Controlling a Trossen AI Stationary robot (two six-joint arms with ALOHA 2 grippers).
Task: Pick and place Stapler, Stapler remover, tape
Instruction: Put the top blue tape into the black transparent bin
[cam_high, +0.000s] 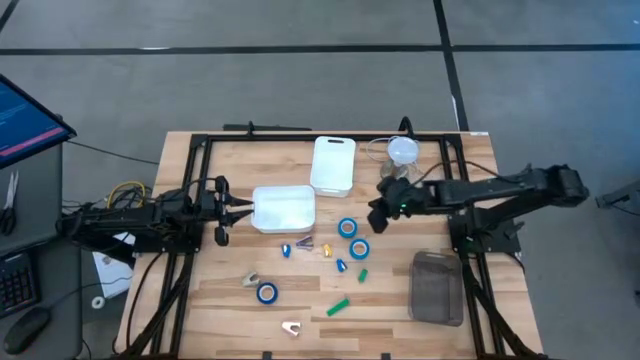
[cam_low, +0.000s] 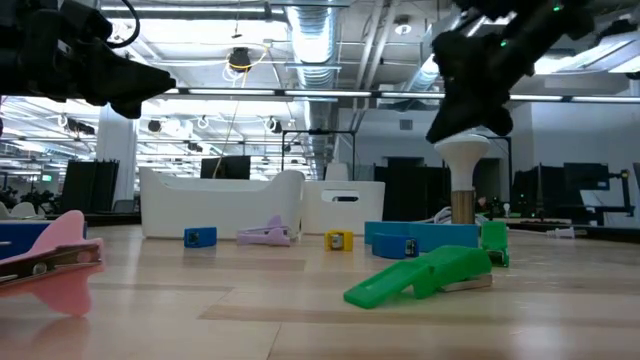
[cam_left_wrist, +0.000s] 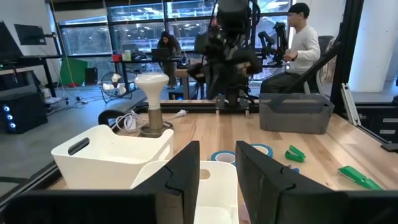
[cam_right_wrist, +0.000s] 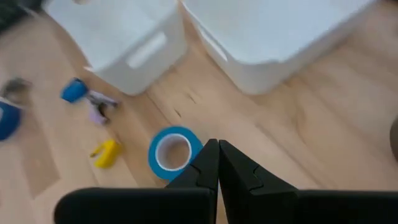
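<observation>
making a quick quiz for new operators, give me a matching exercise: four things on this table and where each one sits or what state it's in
Things:
1. right hand
2. left hand
3. grey bin
4. green stapler

Places or states:
A. fingers apart, at the near white tub
B. on the table's right side, below the right arm
C. fingers shut, above a blue tape roll
D. lying on the wood near the front edge, right of the lone tape roll

Pairs: 1-C, 2-A, 3-B, 4-D
</observation>
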